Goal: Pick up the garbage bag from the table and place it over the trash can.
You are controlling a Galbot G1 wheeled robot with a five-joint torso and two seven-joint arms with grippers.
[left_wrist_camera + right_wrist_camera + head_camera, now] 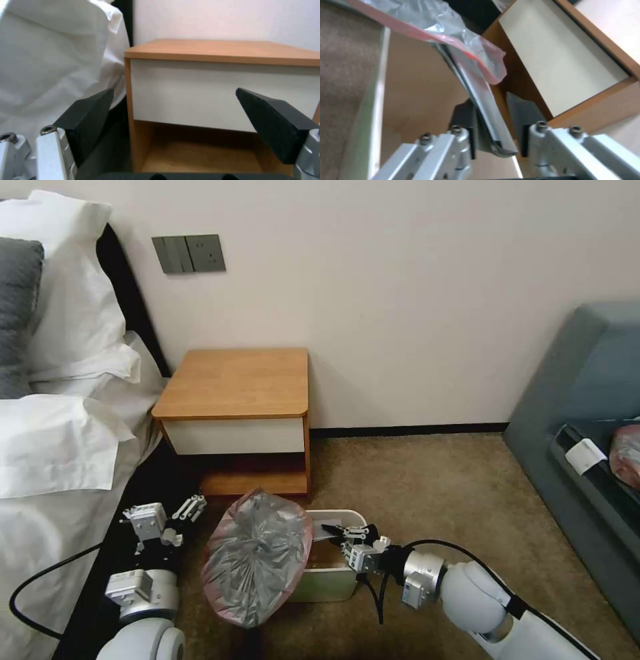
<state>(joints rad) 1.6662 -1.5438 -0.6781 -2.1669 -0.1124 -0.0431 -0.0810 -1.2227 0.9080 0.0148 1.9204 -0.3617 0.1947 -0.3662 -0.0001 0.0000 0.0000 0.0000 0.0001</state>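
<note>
Crinkled plastic: the garbage bag, silvery grey with a pink-red edge, is draped over the left side of the trash can and bulges out toward the robot's left; its mouth is not spread around the whole rim
Beige plastic: the trash can stands on the carpet in front of the bench, lower than it, with its right part uncovered and its inside visible
Wood: the bench has an orange-brown top, a white drawer front and a low shelf; it stands against the wall beside the bed
Right claw: reaches in from the right over the can's far rim; in the right wrist view its two dark fingers straddle a folded strip of the bag, one on each side, slightly apart, with the bag's pink edge just beyond the tips
Left claw: low beside the bed, left of the bag and not touching it; in the left wrist view its fingers are spread wide with nothing between them, facing the drawer front
</note>
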